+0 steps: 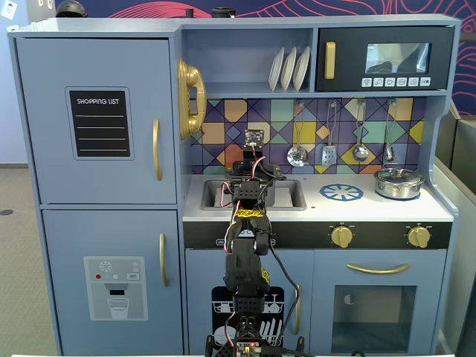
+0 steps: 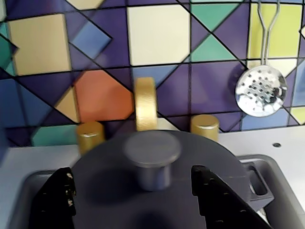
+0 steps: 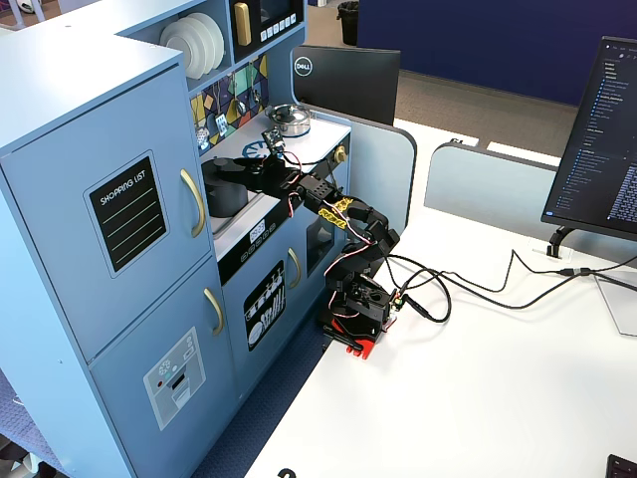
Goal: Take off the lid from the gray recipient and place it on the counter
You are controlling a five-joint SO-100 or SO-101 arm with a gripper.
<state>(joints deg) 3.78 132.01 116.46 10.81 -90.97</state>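
Glossy tiled backsplash [image 2: 157, 52], matte round lid [image 2: 152, 164].

The lid [image 2: 152, 176] is matte dark gray. Behind it, the backsplash [image 2: 157, 52] has a pattern of purple, cream, orange, teal and yellow shapes with black lines. In front of the backsplash, the faucet [image 2: 145, 104] is gold. The counter [image 1: 357, 210] is white with a blue burner ring [image 1: 341, 192].

Arm [image 3: 343, 234] stretched forward from my base [image 3: 356, 309], elbow bent, wrist roughly level; my jaws are spread wide, one black finger [image 2: 55, 200] low on the left of the wrist view, the other [image 2: 221, 200] low right.
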